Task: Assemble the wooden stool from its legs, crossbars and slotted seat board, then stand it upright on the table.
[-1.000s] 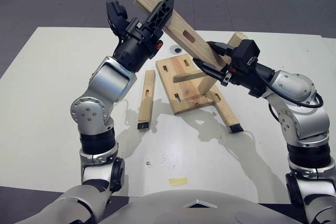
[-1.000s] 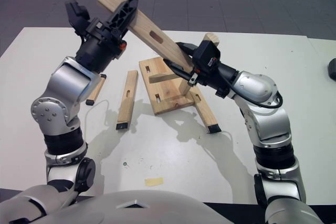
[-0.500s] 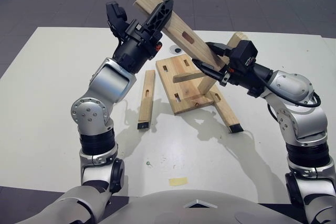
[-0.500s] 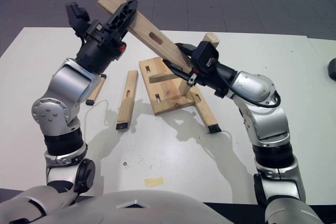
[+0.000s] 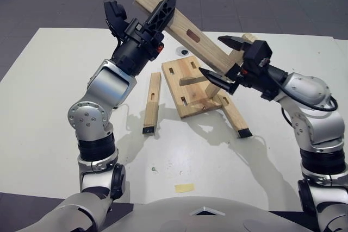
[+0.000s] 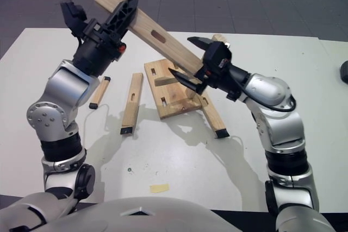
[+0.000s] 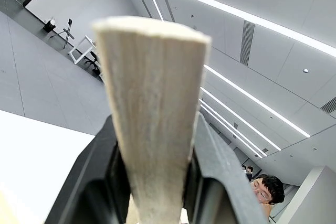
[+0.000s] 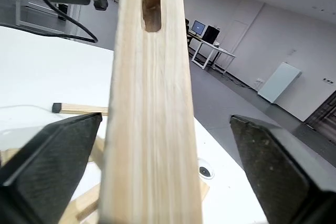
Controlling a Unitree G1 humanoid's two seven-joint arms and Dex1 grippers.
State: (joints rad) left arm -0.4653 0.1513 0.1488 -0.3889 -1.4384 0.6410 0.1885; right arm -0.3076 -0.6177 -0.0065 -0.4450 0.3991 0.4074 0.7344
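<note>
Pale wood, square-cut: in the left eye view a long leg with an oval slot in its face slants above the white tabletop. Its upper end is clamped in the left hand, which is closed firmly on it. The right hand is spread wide around the lower end, one finger above and one below. Beneath them the seat board lies flat, with small slots cut through it. A crossbar runs above the board to an upright post; whether it sits in a slot cannot be told. Another leg lies flat just beside the board on the robot's left, apart from it.

The right eye view adds a short stick with a black end, lying on the tabletop beyond the left forearm.

The left wrist view faces the long leg's rough end grain, with black fingers pressed against both its sides.

The right wrist view looks along the slotted face. Clear gaps show between the wood and the fingers on either side.
</note>
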